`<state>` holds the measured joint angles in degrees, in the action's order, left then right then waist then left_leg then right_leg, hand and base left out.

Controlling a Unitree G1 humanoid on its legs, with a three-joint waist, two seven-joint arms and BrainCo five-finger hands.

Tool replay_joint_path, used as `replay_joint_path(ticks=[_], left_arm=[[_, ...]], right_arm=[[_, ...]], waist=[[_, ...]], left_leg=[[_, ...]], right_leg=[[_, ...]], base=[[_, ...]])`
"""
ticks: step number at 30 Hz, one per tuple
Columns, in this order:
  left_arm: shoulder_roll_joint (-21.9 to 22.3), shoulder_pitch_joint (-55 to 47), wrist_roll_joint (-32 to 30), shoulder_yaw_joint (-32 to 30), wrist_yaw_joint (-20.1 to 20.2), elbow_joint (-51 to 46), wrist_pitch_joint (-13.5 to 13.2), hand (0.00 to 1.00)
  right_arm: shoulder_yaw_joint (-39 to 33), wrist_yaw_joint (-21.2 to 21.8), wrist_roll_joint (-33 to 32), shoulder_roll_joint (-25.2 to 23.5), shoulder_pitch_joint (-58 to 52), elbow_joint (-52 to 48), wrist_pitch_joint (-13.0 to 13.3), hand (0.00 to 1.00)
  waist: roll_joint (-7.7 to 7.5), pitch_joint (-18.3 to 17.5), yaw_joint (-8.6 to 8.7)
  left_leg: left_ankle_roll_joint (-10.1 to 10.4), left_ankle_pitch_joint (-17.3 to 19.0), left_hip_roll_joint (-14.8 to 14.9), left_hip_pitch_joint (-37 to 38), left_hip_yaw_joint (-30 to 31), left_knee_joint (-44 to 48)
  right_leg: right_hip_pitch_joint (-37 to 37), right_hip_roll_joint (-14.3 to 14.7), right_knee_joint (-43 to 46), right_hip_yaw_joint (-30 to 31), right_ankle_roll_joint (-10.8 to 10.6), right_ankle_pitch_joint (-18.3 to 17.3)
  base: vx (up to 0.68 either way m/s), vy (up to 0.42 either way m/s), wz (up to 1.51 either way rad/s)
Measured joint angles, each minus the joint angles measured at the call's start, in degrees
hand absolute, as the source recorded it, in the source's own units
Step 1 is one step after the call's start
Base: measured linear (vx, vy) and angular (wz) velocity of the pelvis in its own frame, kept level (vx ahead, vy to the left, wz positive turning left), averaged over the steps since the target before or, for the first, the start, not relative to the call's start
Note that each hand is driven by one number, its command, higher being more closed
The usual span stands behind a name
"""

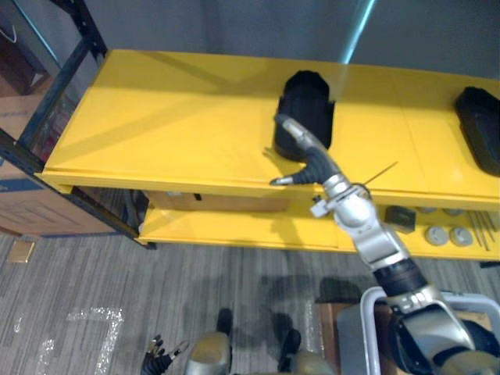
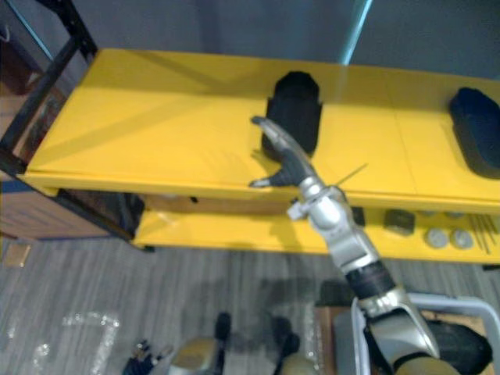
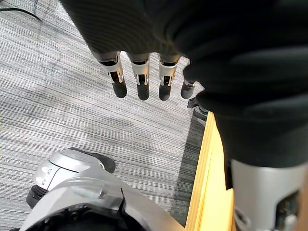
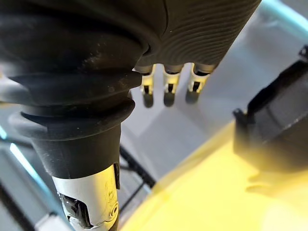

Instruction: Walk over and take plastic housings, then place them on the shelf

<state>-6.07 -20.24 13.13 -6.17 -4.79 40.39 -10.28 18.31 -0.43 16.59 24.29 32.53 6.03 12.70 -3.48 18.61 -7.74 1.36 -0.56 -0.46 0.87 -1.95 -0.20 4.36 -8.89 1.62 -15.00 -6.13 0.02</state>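
Brown cardboard box (image 1: pixel 39 215) at far left. Lower left, the left hand (image 3: pixel 140 77) hangs over grey carpet, fingers relaxed and empty. One black plastic housing (image 1: pixel 308 98) sits centre on the yellow metal shelf (image 1: pixel 156 117), with the right hand (image 1: pixel 306 148) just beside it, fingers straight and thumb spread. A second black housing (image 1: pixel 480 125) lies at the right edge.

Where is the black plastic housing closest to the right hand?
In the eye views, the housing stands midway along the yellow shelf, just beyond the right hand, left of a second housing.
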Motion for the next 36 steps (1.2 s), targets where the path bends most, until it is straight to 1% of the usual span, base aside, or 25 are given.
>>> replay_joint_path(ticks=[1, 2, 3, 5, 8, 11, 13, 18, 20, 25, 26, 31, 34, 36], left_arm=[[-0.13, -0.01, 0.0, -0.09, -0.03, 0.88, -0.08, 0.0], [-0.22, -0.07, 0.01, -0.31, -0.07, 1.61, -0.08, 0.0], [-0.3, -0.09, 0.02, -0.53, -0.1, 1.71, -0.08, 0.0], [-0.49, -0.05, 0.02, -0.78, -0.1, 1.74, -0.18, 0.0], [-0.45, -0.02, 0.31, -1.94, -0.04, 1.91, -0.23, 0.0], [-0.48, 0.0, 0.44, -2.13, 0.0, 2.82, -0.96, 0.0], [-0.47, 0.01, 0.49, -2.13, 0.0, 3.4, -1.09, 0.0], [-0.48, 0.05, 0.57, -2.11, -0.06, 3.54, -1.34, 0.0], [-0.48, 0.05, 0.57, -2.08, -0.08, 3.53, -1.25, 0.0], [-0.48, 0.09, 0.56, -2.04, -0.14, 3.53, -0.81, 0.0], [-0.47, 0.09, 0.57, -2.04, -0.18, 3.54, -0.79, 0.0], [-0.32, 0.19, 0.58, -1.98, -0.56, 3.51, -0.75, 0.0], [-0.22, 0.2, 0.58, -1.69, -0.63, 3.51, -0.53, 0.0], [-0.14, 0.2, 0.58, -1.64, -0.67, 3.51, -0.35, 0.0]], right_arm=[[0.07, 0.66, -0.02, 0.3, -0.45, -1.6, 0.02, 0.0], [0.13, 1.5, -0.09, 0.85, -1.3, -3.41, 0.03, 0.0], [0.18, 2.37, -0.17, 1.11, -1.7, -3.99, 0.04, 0.0], [1.08, 5.8, -0.51, 2.33, -3.46, -5.94, 0.04, 0.0], [2.05, 9.32, -0.57, 3.19, -5.71, -7.32, -0.77, 0.0], [2.85, 10.97, -0.52, 3.93, -6.51, -7.64, -2.99, 0.0], [3.2, 11.84, -0.33, 4.51, -6.55, -7.59, -3.83, 0.0], [3.21, 13.18, -0.03, 4.92, -6.54, -4.39, -4.16, 0.0], [3.2, 13.25, 0.1, 4.93, -6.53, -2.61, -4.56, 0.0], [3.16, 12.57, 3.29, 4.92, -6.53, 3.01, -6.42, 0.0], [3.12, 11.39, 4.13, 4.91, -6.53, 4.53, -6.39, 0.0], [2.01, 9.02, 6.81, 4.74, -5.67, 7.59, -6.34, 0.0], [1.99, 6.27, 9.59, 4.56, -3.2, 10.55, -6.37, 0.0], [1.98, 4.35, 12.6, 4.56, -2.02, 11.87, -6.53, 0.0]], waist=[[-0.33, -0.17, 0.02], [-0.93, -0.28, 0.46], [-1.14, -0.4, 0.57], [-1.8, -0.82, 0.73], [-2.16, -1.04, 0.81], [-2.17, -1.04, 0.87], [-2.17, -1.05, 0.86], [-2.44, -1.22, 0.89], [-2.59, -1.32, 0.87], [-2.69, -1.39, 0.81], [-2.68, -1.39, 0.79], [-2.51, -1.32, 0.6], [-1.83, -0.93, 0.53], [-1.5, -0.84, 0.5]], left_leg=[[0.0, 0.0, 0.08, 0.0, -0.15, -0.29], [0.0, 0.0, 0.05, 0.04, -0.27, -0.29], [-0.01, 0.01, 0.04, 0.04, -0.28, -0.3], [-0.08, 0.1, 0.01, 0.04, -0.41, -0.34], [-0.12, 0.15, -0.03, 0.04, -0.54, -0.42], [-0.13, 0.15, 0.0, 0.0, -1.12, -0.54], [-0.13, 0.15, 0.04, 0.0, -1.42, -0.59], [-0.14, 0.13, 0.03, 0.0, -1.47, -0.59], [-0.15, 0.13, 0.01, -0.02, -1.42, -0.59], [-0.16, 0.09, -0.25, -0.04, -0.79, -0.57], [-0.16, 0.08, -0.3, -0.05, -0.67, -0.54], [-0.14, -0.13, -0.56, -0.11, -0.34, -0.53], [-0.21, -0.38, -0.69, -0.12, -0.18, -0.55], [-0.29, -0.63, -0.77, -0.21, -0.07, -0.74]], right_leg=[[-0.37, 0.01, 0.1, 0.54, 0.02, -0.01], [-0.39, 0.0, 0.08, 0.72, 0.03, -0.01], [-0.4, 0.0, 0.08, 0.73, 0.05, -0.03], [-0.45, 0.0, 0.03, 0.83, 0.1, -0.06], [-0.57, -0.02, 0.06, 0.94, 0.14, -0.09], [-0.94, -0.04, 0.3, 1.14, 0.2, -0.13], [-1.26, -0.04, 0.54, 1.43, 0.25, -0.16], [-1.32, -0.04, 0.6, 1.5, 0.25, -0.16], [-1.31, -0.06, 0.6, 1.48, 0.25, -0.16], [-1.26, -0.16, 0.54, 1.11, 0.19, -0.12], [-1.23, -0.16, 0.53, 1.04, 0.18, -0.12], [-1.17, -0.15, 0.51, 0.81, 0.12, -0.09], [-1.19, -0.24, 0.52, 0.75, -0.04, 0.01], [-1.25, -0.31, 0.5, 0.71, -0.14, 0.08]], base=[[0.01, 0.009, -0.15], [0.02, 0.006, -0.1], [0.02, 0.005, -0.04], [0.0, 0.0, 0.0], [0.0, 0.0, 0.0], [-0.02, 0.006, -0.05], [-0.02, 0.007, -0.07], [0.0, 0.001, -0.01], [0.0, 0.0, 0.0], [0.0, 0.0, 0.0], [0.0, 0.0, 0.0], [0.0, 0.001, 0.02], [-0.03, 0.004, 0.02], [-0.03, 0.006, 0.03]])
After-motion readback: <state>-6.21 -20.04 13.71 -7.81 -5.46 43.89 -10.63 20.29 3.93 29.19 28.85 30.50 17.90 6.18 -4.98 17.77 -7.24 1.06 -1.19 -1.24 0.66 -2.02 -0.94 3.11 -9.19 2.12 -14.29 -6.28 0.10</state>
